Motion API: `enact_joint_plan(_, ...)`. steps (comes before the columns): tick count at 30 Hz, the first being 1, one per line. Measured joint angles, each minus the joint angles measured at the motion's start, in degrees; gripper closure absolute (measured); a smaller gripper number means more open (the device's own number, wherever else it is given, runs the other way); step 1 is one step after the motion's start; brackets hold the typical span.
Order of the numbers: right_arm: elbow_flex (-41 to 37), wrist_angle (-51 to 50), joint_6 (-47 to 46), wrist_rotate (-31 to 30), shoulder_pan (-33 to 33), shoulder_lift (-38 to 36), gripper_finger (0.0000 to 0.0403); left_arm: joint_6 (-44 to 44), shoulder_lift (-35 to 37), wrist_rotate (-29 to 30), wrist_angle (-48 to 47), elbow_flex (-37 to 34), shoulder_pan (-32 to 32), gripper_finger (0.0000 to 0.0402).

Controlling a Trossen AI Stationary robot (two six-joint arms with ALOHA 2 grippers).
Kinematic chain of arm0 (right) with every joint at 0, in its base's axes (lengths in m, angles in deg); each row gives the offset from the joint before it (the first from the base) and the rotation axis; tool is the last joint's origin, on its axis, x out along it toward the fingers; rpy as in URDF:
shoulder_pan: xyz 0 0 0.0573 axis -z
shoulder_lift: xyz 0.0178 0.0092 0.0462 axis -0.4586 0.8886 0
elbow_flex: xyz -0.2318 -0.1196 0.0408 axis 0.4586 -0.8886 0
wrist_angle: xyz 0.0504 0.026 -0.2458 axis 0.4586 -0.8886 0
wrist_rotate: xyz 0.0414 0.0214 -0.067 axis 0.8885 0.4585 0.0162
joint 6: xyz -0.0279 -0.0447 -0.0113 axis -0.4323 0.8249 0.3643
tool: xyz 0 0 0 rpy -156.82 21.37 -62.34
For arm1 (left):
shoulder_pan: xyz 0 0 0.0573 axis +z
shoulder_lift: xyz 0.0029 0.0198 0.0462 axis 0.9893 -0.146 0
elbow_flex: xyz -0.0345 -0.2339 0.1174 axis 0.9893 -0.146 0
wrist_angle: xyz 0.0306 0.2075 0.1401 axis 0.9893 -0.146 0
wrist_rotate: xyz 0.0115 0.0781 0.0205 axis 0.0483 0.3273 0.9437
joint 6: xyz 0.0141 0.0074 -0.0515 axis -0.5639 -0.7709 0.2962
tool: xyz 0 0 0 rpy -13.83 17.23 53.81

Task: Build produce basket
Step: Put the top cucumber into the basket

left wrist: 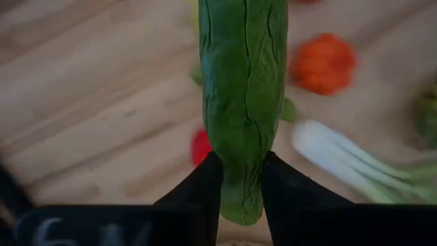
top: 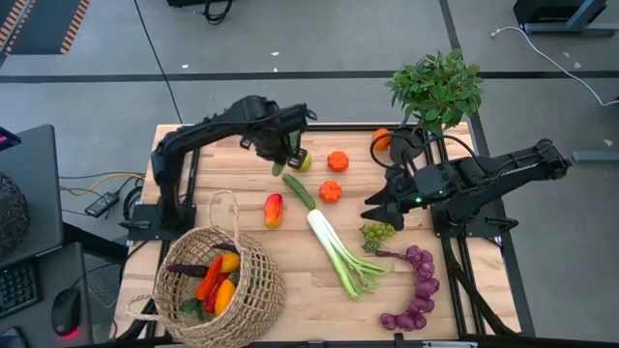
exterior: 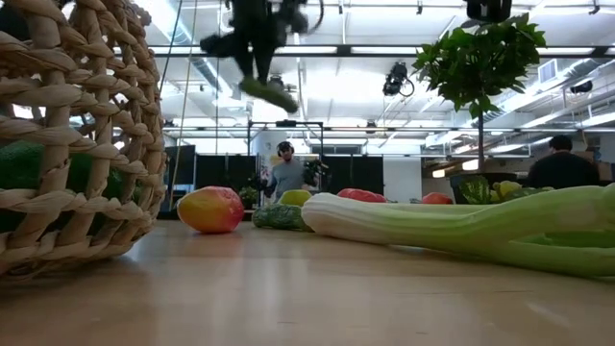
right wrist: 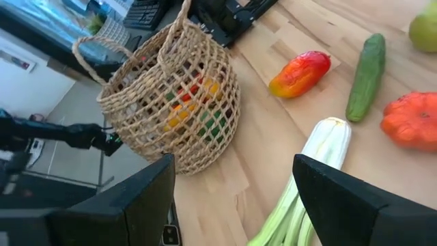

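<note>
basket sits at the table's near left corner, and you've got a few pieces in it already: orange, yellow and red ones, something dark purple, a bit of green. most of the job is ahead of you, i'd say. left gripper is up in the air over the far middle of the table, clamped on a green cucumber, so that one looks like the piece on its way. right gripper hangs with jaws apart and nothing in them, just beside the green grapes.

on the wood you've got a second cucumber, the red-and-yellow mango, the leek, two orange tomatoes, a pale green apple, a string of purple onions and an orange piece by the leafy plant.

look at the left wrist view: only there do you see both fingers pinching the cucumber's lower end. high view gives you the whole layout. right wrist view shows the basket's open weave and colours through it. low view shows the held cucumber hanging high above the table.
</note>
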Motion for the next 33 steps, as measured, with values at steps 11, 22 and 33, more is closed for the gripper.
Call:
enact_joint_plan(11, 0.0, -0.1, 2.0, 0.1, -4.9, 0.0, 0.0103, 3.2, 7.6, -5.0, -0.2, 0.7, -12.6, 0.0312)
enact_joint_plan(22, -1.3, -0.1, 0.5, -0.7, -9.9, 0.0, 0.0103, 8.1, 16.0, -5.3, -0.2, 0.8, -28.8, 0.0311)
enact_joint_plan(33, -1.4, 0.0, -7.4, -9.1, -12.2, 0.0, 0.0103, 9.8, 16.3, -8.0, -0.2, 0.7, -45.8, 0.0310)
